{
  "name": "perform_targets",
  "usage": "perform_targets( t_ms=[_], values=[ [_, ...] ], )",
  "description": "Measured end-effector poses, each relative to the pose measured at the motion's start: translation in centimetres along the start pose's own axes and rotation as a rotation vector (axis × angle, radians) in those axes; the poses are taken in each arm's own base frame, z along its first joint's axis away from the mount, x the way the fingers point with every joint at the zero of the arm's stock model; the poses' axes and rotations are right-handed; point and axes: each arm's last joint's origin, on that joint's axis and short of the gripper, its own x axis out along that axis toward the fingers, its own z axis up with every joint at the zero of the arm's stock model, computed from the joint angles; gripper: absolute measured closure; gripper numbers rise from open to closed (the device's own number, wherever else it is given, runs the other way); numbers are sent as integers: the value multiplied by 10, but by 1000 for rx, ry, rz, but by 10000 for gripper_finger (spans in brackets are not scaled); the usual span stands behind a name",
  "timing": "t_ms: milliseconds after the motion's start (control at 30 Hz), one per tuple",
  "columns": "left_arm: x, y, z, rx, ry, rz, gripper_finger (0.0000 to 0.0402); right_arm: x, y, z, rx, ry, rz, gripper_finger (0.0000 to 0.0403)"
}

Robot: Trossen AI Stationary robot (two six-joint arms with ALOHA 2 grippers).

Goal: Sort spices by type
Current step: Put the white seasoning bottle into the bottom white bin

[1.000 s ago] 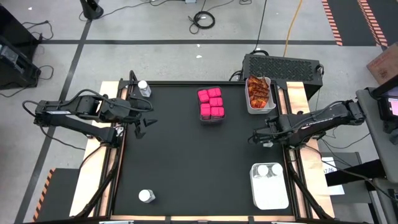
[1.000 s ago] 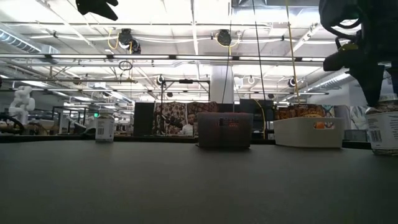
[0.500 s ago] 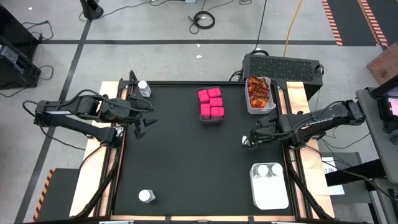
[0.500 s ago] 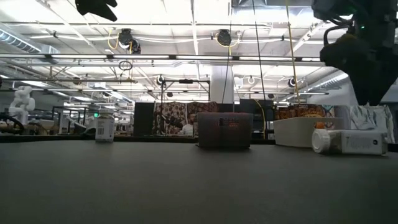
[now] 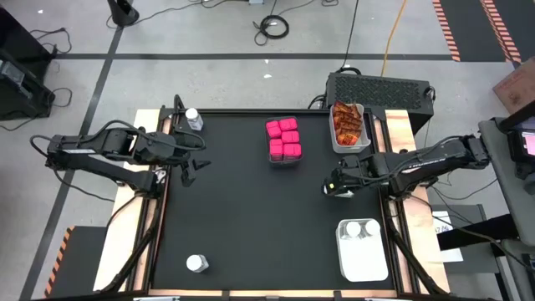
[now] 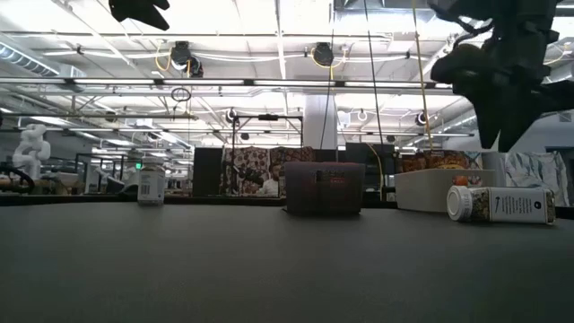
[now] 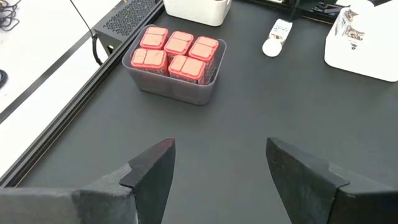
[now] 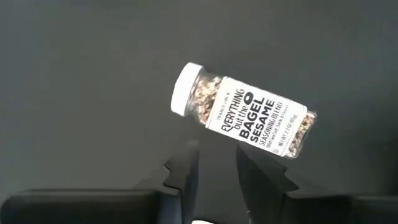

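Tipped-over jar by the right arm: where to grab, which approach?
The jar lies on its side on the table, white lid at one end. Probably best to come from above with the right claw and close across the middle of the labelled body, fingers square to its long axis; the round body may roll otherwise.
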Motion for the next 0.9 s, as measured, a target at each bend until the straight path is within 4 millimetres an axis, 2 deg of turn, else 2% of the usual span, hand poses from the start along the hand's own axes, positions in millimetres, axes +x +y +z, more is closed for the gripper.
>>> perform_targets(
  t_ms=[133,333,500,700,900],
  values=[
    [0,0,0,0,1,1,149,5,3,2,-2,0,-16,263],
    [0,0,0,3,0,1,149,9,17,4,-399,-22,88,189],
    [0,0,0,5,1,1,149,10,21,9,-668,-52,114,139],
    [0,0,0,2,2,1,149,14,30,17,-932,-120,151,117],
    [0,0,-1,-1,9,4,149,13,50,26,-1023,-294,264,121]
  ],
)
